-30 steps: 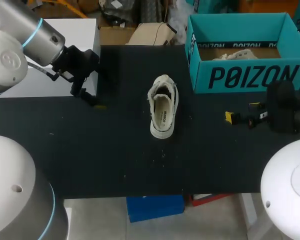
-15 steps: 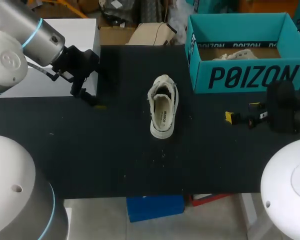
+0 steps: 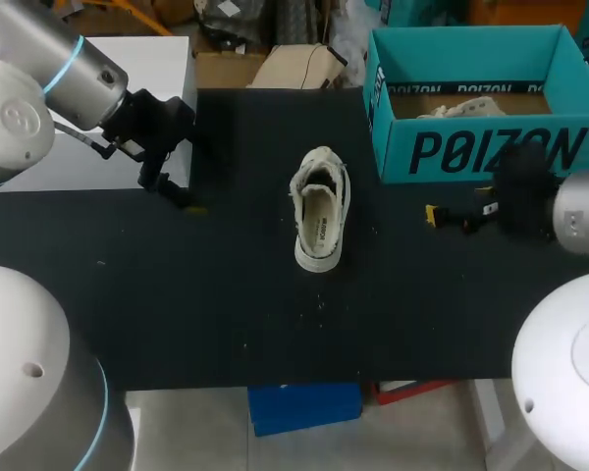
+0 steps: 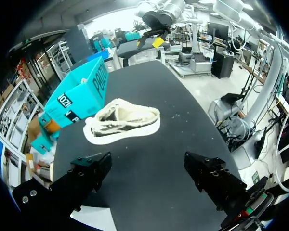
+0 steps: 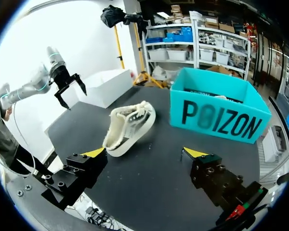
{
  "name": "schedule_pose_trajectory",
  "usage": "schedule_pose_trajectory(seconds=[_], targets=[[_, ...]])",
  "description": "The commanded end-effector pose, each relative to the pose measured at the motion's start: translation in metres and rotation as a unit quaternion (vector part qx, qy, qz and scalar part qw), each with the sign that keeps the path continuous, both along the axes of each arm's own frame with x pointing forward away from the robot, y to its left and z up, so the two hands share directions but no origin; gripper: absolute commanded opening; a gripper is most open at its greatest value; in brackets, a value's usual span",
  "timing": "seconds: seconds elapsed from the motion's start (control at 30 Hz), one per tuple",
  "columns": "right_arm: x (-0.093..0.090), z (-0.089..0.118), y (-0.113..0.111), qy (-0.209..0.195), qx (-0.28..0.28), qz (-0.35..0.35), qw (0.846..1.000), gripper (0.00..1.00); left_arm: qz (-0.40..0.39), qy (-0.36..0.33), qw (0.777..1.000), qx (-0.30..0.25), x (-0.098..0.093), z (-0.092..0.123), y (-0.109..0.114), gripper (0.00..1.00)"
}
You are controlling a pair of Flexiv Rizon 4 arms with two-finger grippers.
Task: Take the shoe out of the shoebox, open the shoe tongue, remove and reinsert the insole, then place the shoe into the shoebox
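A white sneaker (image 3: 319, 221) lies upright in the middle of the black table (image 3: 226, 294), its opening facing up. The teal shoebox (image 3: 491, 152) stands open at the back right, with another pale shoe (image 3: 471, 106) inside. My right gripper (image 3: 461, 214) hovers open just in front of the box, to the right of the sneaker (image 5: 127, 127); the box (image 5: 216, 118) is ahead of it and to one side. My left gripper (image 3: 174, 194) hangs open at the table's far left, well apart from the sneaker (image 4: 121, 120). Neither gripper holds anything.
A white block (image 3: 152, 59) sits at the table's back left corner, right behind my left gripper. Bare black tabletop surrounds the sneaker on all sides. In the left wrist view the shoebox (image 4: 82, 94) stands just beyond the sneaker.
My right gripper has shifted left along the front of the shoebox, toward the sneaker. The left arm and the sneaker have not moved.
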State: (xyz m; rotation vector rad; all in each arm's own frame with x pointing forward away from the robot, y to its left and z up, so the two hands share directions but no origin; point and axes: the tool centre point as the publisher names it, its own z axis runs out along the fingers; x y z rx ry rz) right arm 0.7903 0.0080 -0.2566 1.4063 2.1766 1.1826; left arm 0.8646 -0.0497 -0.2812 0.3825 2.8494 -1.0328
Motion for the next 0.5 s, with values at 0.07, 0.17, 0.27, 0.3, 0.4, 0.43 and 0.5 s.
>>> schedule_pose_trajectory(seconds=[0.07, 0.17, 0.27, 0.3, 0.4, 0.43, 0.5], targets=[[0.037, -0.007, 0.028, 0.070, -0.049, -0.007, 0.996, 1.00, 0.001, -0.002, 1.000, 0.001, -0.001, -0.001, -0.001, 1.00], [0.053, -0.008, 0.040, 0.097, -0.065, -0.037, 0.993, 1.00, 0.001, -0.002, 1.000, 0.001, -0.001, -0.001, -0.001, 1.00], [0.066, -0.010, 0.054, 0.125, -0.084, -0.057, 0.987, 1.00, 0.001, -0.002, 1.000, 0.001, -0.001, -0.001, -0.001, 1.00], [0.070, -0.011, 0.059, 0.134, -0.091, -0.059, 0.985, 1.00, 0.001, -0.002, 1.000, 0.001, -0.001, -0.001, -0.001, 1.00], [0.083, -0.016, 0.072, 0.161, -0.101, -0.068, 0.979, 1.00, 0.001, -0.002, 1.000, 0.001, -0.001, -0.001, -0.001, 1.00], [0.087, -0.019, 0.078, 0.171, -0.106, -0.067, 0.977, 1.00, 0.001, -0.002, 1.000, 0.001, -0.001, -0.001, -0.001, 1.00], [0.095, -0.025, 0.088, 0.188, -0.111, -0.062, 0.974, 1.00, 0.001, -0.002, 1.000, 0.001, -0.001, -0.001, -0.001, 1.00]])
